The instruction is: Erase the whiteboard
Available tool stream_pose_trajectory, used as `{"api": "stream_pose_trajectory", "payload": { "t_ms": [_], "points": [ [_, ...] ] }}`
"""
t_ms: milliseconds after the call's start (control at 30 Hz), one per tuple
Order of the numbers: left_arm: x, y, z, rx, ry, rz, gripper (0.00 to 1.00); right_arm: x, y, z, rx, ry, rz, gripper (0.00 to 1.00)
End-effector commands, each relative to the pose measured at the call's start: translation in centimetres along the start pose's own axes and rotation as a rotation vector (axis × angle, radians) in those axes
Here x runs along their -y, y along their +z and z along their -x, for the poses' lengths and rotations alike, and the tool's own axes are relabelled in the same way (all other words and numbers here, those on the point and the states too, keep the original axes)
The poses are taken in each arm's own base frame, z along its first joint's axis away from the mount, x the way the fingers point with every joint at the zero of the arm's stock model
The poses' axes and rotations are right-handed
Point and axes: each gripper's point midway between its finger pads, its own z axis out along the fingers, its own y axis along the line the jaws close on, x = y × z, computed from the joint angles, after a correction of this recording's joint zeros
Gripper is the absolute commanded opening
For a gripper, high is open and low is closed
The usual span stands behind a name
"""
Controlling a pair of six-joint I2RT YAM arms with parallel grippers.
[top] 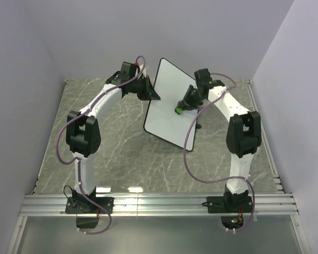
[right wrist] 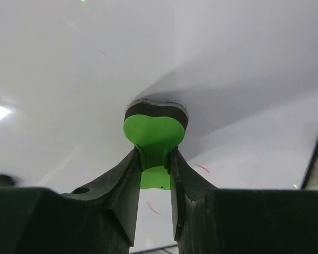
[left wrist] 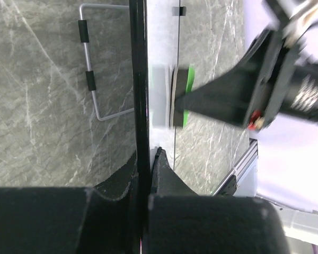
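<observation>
Pinching a green eraser (right wrist: 154,128), right end effector (right wrist: 155,154) touches the whiteboard (top: 169,108); left end effector (left wrist: 147,156) clamps its rim.

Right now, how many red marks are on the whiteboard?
3 red marks on the whiteboard: one up-left of the green eraser; one at its lower right; one between the fingers of the right gripper. Others may be hidden.

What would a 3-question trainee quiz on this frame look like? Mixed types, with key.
1. True or false: the left gripper clamps the whiteboard by its rim.
2. The right gripper holds: A) a pen, B) the green eraser, C) nothing.
3. Fill in: in the right wrist view, the faint pen marks on the board are ___ in colour.
Key: 1 true; 2 B; 3 red.
</observation>
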Motion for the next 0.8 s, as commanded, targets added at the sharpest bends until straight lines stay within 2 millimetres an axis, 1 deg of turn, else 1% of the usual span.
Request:
{"api": "stream_pose_trajectory", "payload": {
  "t_ms": [0, 33, 67, 100, 133, 200, 233, 300, 367, 400, 467, 500, 600, 633, 667, 700, 733, 767],
  "points": [
    [-2.3, 1.5, -5.6, -0.155, 0.171, 0.157, 0.0, 4.9, 2.1, -4.6, -0.086, 0.003, -0.092, 0.0],
    [-2.4, 1.5, -5.6, -0.157, 0.172, 0.158, 0.0, 7.6, 2.5, -6.6, -0.129, 0.032, -0.134, 0.0],
    [-2.4, 1.6, -5.5, -0.156, 0.172, 0.159, 0.0, 7.8, 1.9, -6.8, -0.112, 0.032, -0.114, 0.0],
    [-2.3, 1.6, -5.5, -0.157, 0.173, 0.158, 0.0, 8.7, 1.8, -7.5, -0.119, 0.041, -0.121, 0.0],
    [-2.4, 1.6, -5.5, -0.156, 0.174, 0.159, 0.0, 10.7, 2.0, -9.1, -0.148, 0.062, -0.153, 0.0],
    [-2.3, 1.7, -5.4, -0.157, 0.173, 0.158, 0.0, 11.5, 1.4, -9.5, -0.136, 0.062, -0.154, 0.0],
    [-2.4, 1.8, -5.4, -0.158, 0.173, 0.158, 0.0, 12.2, 1.4, -10.3, -0.149, 0.066, -0.168, 0.0],
    [-2.5, 1.9, -5.5, -0.162, 0.171, 0.157, 0.0, 12.2, 1.2, -10.3, -0.144, 0.062, -0.162, 0.0],
    [-2.5, 1.9, -5.5, -0.163, 0.169, 0.154, 0.0, 11.7, 1.2, -10.1, -0.145, 0.063, -0.155, 0.0],
    [-2.5, 2.0, -5.6, -0.164, 0.167, 0.155, 0.0, 11.2, 1.2, -9.9, -0.141, 0.058, -0.148, 0.0],
    [-2.6, 2.0, -5.6, -0.164, 0.165, 0.157, 0.0, 9.6, 1.0, -8.9, -0.124, 0.049, -0.13, 0.0],
    [-2.6, 2.1, -5.8, -0.168, 0.163, 0.156, 0.0, 7.5, 0.6, -8.0, -0.102, 0.022, -0.097, 0.0],
    [-2.7, 2.3, -5.8, -0.169, 0.159, 0.159, 0.0, 4.7, 0.2, -7.6, -0.097, -0.002, -0.071, 0.0],
    [-2.7, 2.3, -5.9, -0.172, 0.157, 0.16, 0.0, 2.3, -0.3, -7.0, -0.078, -0.02, -0.03, 0.0],
    [-2.6, 2.4, -5.9, -0.171, 0.154, 0.159, 0.0, 1.2, -0.3, -7.2, -0.093, -0.025, -0.014, 0.0],
    [-2.6, 2.5, -6.0, -0.174, 0.154, 0.158, 0.0, -1.1, -1.0, -6.5, -0.076, -0.042, 0.03, 0.0],
    [-2.5, 2.6, -6.1, -0.175, 0.153, 0.156, 0.0, -2.4, -1.1, -7.1, -0.087, -0.051, 0.048, 0.0],
    [-2.4, 2.6, -6.1, -0.175, 0.153, 0.154, 0.0, -3.0, -0.9, -7.5, -0.11, -0.05, 0.049, 0.0]
  ]
}}
